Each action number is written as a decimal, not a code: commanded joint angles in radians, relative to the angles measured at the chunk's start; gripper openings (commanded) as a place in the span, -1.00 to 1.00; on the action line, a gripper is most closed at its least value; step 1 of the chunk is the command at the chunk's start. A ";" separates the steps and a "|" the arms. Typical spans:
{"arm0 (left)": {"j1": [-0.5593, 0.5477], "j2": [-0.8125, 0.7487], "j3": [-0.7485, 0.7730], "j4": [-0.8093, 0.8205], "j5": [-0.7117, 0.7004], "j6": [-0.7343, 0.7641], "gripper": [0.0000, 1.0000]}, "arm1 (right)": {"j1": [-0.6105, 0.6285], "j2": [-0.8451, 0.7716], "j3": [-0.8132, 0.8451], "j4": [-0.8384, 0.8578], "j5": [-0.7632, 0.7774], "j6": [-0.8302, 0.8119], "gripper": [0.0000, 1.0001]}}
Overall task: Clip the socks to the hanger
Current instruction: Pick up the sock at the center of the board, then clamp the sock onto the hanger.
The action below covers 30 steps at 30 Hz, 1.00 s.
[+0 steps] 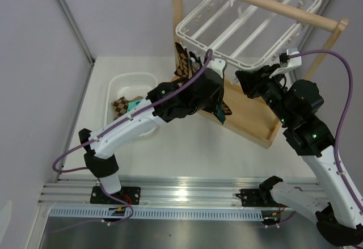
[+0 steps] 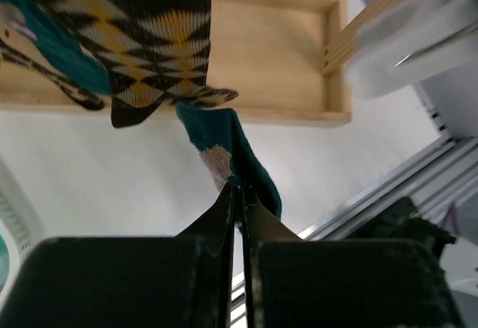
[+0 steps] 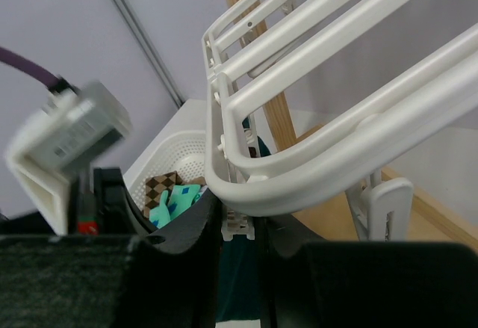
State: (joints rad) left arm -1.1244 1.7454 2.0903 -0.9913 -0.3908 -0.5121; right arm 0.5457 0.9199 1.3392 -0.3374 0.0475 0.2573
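A: Left gripper (image 2: 237, 193) is pinched fully shut on the teal sock (image 2: 228, 137), which extends toward twelve o'clock. Right gripper (image 3: 240, 220) is closed on a clip (image 3: 237, 227) under the hanger (image 3: 314, 156) rim.
B: Thin hold, I'd say — the sock could slip free before it reaches that clip.

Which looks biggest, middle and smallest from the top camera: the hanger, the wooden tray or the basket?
1. hanger, though it hangs nearer the camera.
2. wooden tray, partly hidden by arms.
3. basket.

Robot lab: aluminium rail (image 1: 187, 195), grey partitions (image 1: 34, 45).
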 commanded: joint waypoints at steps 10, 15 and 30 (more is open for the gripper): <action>0.052 0.095 0.263 -0.018 0.105 0.072 -0.99 | 0.005 0.014 0.015 -0.037 -0.035 -0.016 -0.88; 0.054 0.103 0.258 -0.001 0.104 0.073 -0.99 | 0.005 0.022 0.011 -0.023 -0.069 -0.001 -0.88; 0.054 0.068 0.248 0.048 0.110 0.066 -0.99 | 0.005 0.082 -0.014 0.000 -0.083 0.002 -0.89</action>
State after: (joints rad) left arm -1.0748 1.8500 2.3127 -0.9863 -0.2913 -0.4614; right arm 0.5457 0.9787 1.3392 -0.2947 0.0120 0.2611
